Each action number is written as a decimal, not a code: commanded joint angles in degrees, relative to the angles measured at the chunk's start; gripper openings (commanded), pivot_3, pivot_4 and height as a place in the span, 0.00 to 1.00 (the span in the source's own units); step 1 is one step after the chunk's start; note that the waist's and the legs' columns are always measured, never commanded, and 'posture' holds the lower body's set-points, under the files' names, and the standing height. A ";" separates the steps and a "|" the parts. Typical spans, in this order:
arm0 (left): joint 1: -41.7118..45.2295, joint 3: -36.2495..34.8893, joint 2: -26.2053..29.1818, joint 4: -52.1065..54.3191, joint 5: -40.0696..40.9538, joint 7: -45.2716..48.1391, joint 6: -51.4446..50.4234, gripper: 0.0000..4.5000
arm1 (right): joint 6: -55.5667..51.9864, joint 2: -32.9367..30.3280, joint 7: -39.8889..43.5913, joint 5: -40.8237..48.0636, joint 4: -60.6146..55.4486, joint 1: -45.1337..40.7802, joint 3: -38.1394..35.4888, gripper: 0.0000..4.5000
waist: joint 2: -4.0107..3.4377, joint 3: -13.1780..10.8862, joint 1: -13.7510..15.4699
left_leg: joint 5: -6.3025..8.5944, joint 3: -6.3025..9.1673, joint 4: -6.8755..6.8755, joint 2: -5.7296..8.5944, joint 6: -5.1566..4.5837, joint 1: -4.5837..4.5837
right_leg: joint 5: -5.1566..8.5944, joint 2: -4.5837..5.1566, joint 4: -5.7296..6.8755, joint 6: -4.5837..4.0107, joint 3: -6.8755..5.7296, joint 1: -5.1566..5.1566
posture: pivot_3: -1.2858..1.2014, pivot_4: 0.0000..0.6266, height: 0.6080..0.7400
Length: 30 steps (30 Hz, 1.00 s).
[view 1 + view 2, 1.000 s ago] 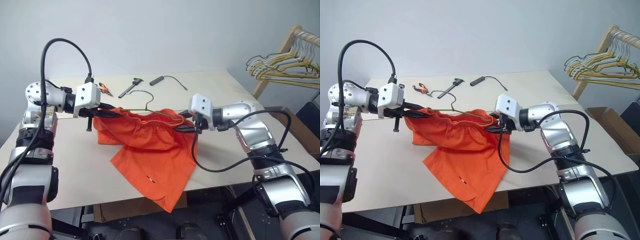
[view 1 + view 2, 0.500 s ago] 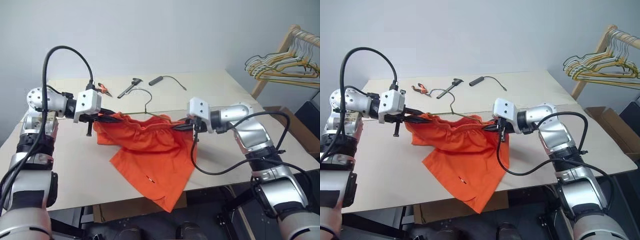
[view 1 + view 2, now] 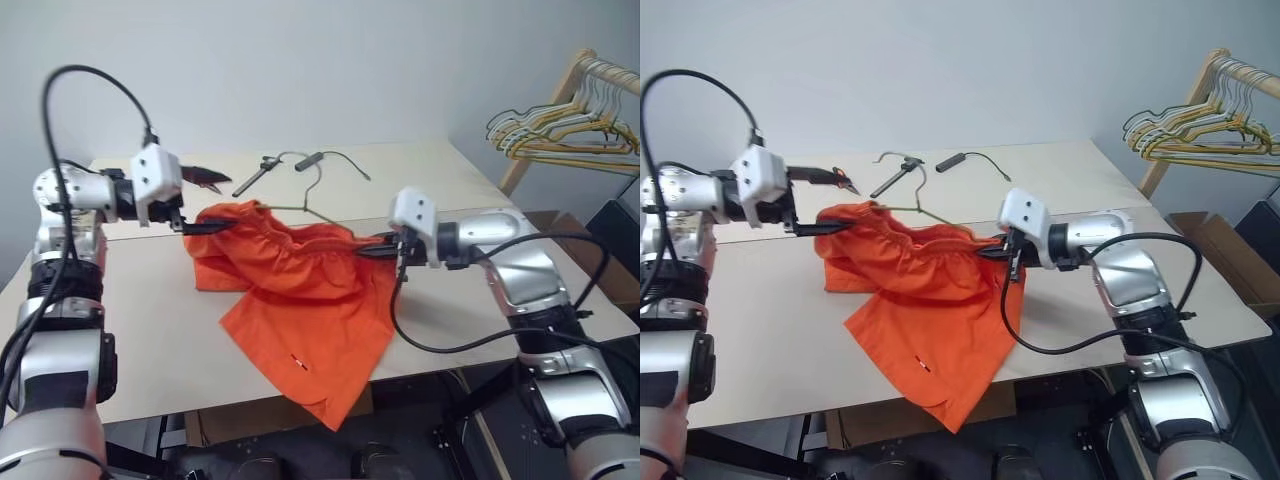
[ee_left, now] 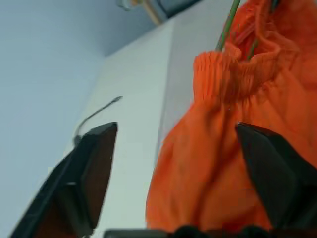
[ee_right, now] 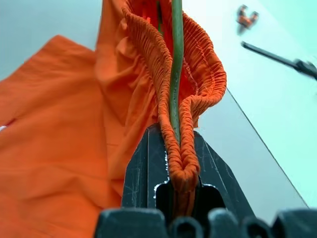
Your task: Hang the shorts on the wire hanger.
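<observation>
The left pincer (image 3: 200, 205) hangs spread wide above the desk (image 3: 130, 330), one black finger (image 4: 81, 186) off over bare desk, the other against the orange cloth, nothing caught between them. Just in front of it the shorts (image 3: 300, 300) bunch up, the gathered waistband humped at that end. Across on the other side, the right pincer (image 3: 378, 247) is pressed together, pinching the elastic waistband and the thin wire together — the right wrist view shows the green-grey wire running straight out of the jaws, wrapped in the ruffled band. The wire hanger (image 3: 309, 196) runs inside the waistband, its hook rising above the cloth toward the back of the desk. Below the waistband, the shorts slope down, one wide leg spilling over the near edge of the desk and hanging free.

Behind all this, at the far side of the desk, lie orange-handled pliers (image 3: 845, 181), a dark clamp-like tool (image 3: 255, 173) and a black cable with a dark cylindrical end (image 3: 318, 159). Off to the right, a wooden rack carries bunched yellow and pale hangers (image 3: 555, 135).
</observation>
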<state>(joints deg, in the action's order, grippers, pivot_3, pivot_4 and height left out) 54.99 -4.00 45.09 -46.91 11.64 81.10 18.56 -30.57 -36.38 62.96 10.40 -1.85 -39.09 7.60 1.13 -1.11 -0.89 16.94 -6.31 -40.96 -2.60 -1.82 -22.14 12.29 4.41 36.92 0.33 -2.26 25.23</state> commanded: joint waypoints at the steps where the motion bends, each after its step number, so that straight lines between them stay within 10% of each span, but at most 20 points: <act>1: 1.43 -3.69 0.11 -1.29 2.74 -2.59 -0.55 1.00 | -7.47 -3.26 -3.86 3.03 -7.83 1.53 -6.65 0.02 | 0.00 0.00 -0.01 | 0.00 0.00 0.00 0.00 0.00 0.00 | 0.00 0.00 0.01 0.00 -0.01 0.00 | 0.49 0.00 1.00; 16: -4.12 -5.24 -12.56 11.13 10.94 -1.93 -9.09 1.00 | -60.63 -3.37 -29.41 6.33 -27.21 1.00 -24.49 0.02 | 0.02 0.01 -4.63 | 0.01 0.03 -0.01 0.00 -0.01 0.05 | -0.01 0.02 0.03 -0.01 0.05 -0.05 | 0.43 0.00 1.00; 30: -9.89 -10.07 -21.75 28.28 25.69 -6.27 -18.61 1.00 | -61.93 20.03 -69.75 -15.70 -27.92 -7.03 -40.54 0.02 | -0.10 0.06 -9.58 | 0.02 0.55 0.07 0.07 -0.02 0.18 | -0.05 0.07 0.11 0.11 0.43 -0.08 | 0.42 0.00 1.00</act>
<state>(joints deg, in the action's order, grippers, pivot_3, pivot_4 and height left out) 45.12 -12.99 23.60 -21.76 35.18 75.92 0.72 -92.08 -16.35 -3.38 -2.00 -28.61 -43.52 -31.80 1.03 -1.04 -10.47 16.96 -5.76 -40.88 -2.53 -1.85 -21.93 12.24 4.47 37.03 0.45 -1.74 25.15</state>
